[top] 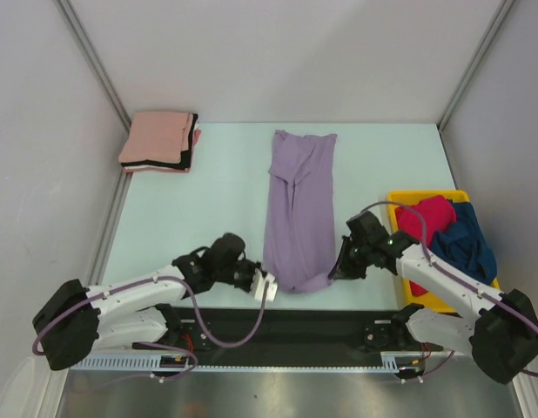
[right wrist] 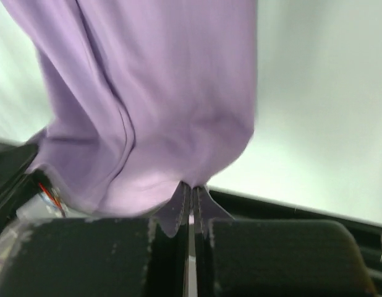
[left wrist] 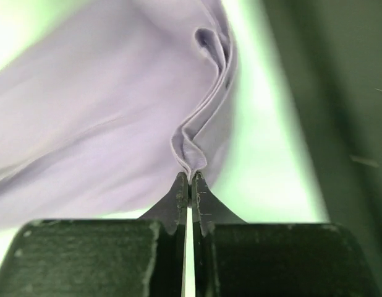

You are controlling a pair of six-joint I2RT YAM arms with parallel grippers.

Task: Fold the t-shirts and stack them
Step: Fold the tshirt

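The lavender t-shirt point(top: 299, 209) in the middle of the frame is soft matt cloth, creased into long ridges, and its weave looks fine and smooth up close. The folded stack point(top: 160, 141) at upper left is the same dull cloth, salmon pink over black. At right, the yellow bin point(top: 426, 197) is smooth plastic with a slight shine. It holds a matt red shirt point(top: 424, 218) and a dark blue shirt point(top: 467, 246). The pale green counter point(top: 199, 218) is smooth and faintly reflective. The left hand point(left wrist: 190, 185) and right hand point(right wrist: 191, 198) are dark, matt and finely grained. A brushed metal strip point(top: 295, 396) runs along the bottom edge.
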